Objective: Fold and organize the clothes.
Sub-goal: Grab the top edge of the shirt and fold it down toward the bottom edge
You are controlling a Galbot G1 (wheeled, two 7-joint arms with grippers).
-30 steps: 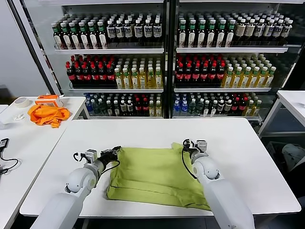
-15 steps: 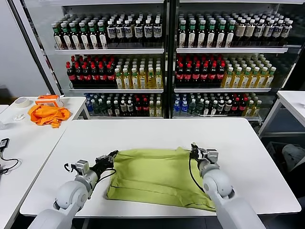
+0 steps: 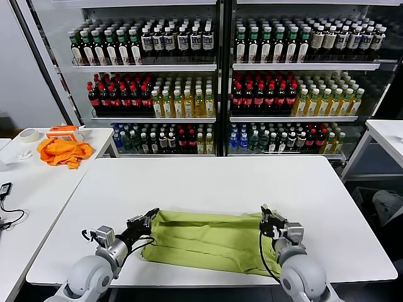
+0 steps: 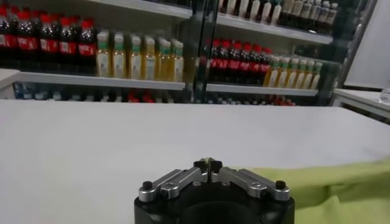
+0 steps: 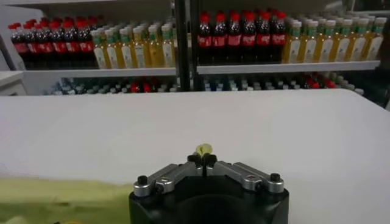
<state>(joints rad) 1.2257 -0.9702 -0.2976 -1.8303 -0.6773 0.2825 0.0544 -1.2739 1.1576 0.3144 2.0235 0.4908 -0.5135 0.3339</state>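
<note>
Now both corners pinched — my left gripper (image 3: 148, 219) and right gripper (image 3: 267, 221), jaws clamped shut on the T-shirt (image 3: 211, 242), carrying its far edge over for an even fold on the table (image 3: 208, 179).

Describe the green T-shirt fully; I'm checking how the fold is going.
The plain lime-green, thin cotton T-shirt lies on the white table near its front edge, doubled into a long crosswise band with soft wrinkles and no print. Its upper layer's edge is held at both ends: the left gripper is shut on the left end, the right gripper on the right end, where a nub of fabric pokes from the jaws. Sleeves and neck cannot be made out.
</note>
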